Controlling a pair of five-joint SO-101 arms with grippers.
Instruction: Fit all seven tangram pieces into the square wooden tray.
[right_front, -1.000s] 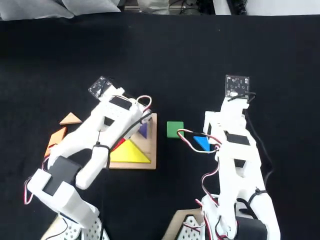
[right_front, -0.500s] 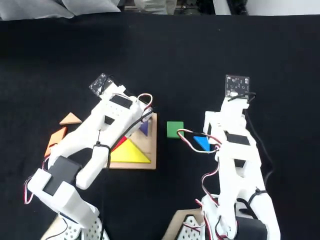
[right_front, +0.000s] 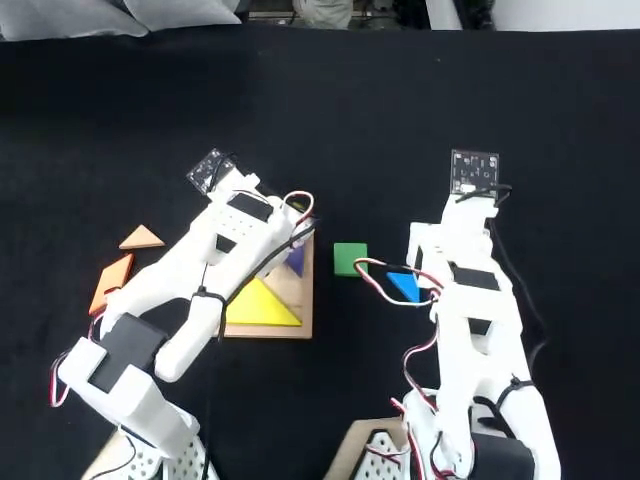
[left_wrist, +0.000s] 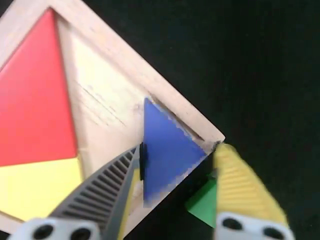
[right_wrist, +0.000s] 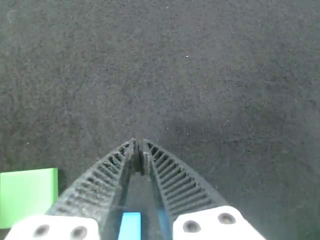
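The square wooden tray (right_front: 306, 300) lies under my left arm. It holds a red triangle (left_wrist: 35, 100) and a yellow triangle (right_front: 258, 305). My left gripper (left_wrist: 180, 150) is open around a blue-purple triangle (left_wrist: 167, 150), which sits at the tray's corner and overlaps the rim (left_wrist: 170, 95). A green square (right_front: 350, 258) lies on the cloth just right of the tray. A blue piece (right_front: 405, 286) lies partly under the right arm (right_front: 470, 300). My right gripper (right_wrist: 138, 150) is shut on nothing above bare cloth. Two orange pieces (right_front: 141, 238) (right_front: 112, 280) lie left of the tray.
The table is covered in black cloth (right_front: 400, 100), open across the back half. A wooden board (right_front: 375, 445) and both arm bases stand at the front edge.
My left arm has shifted slightly right, pushing the blue-purple triangle toward the tray's far right corner. The right arm has not moved.
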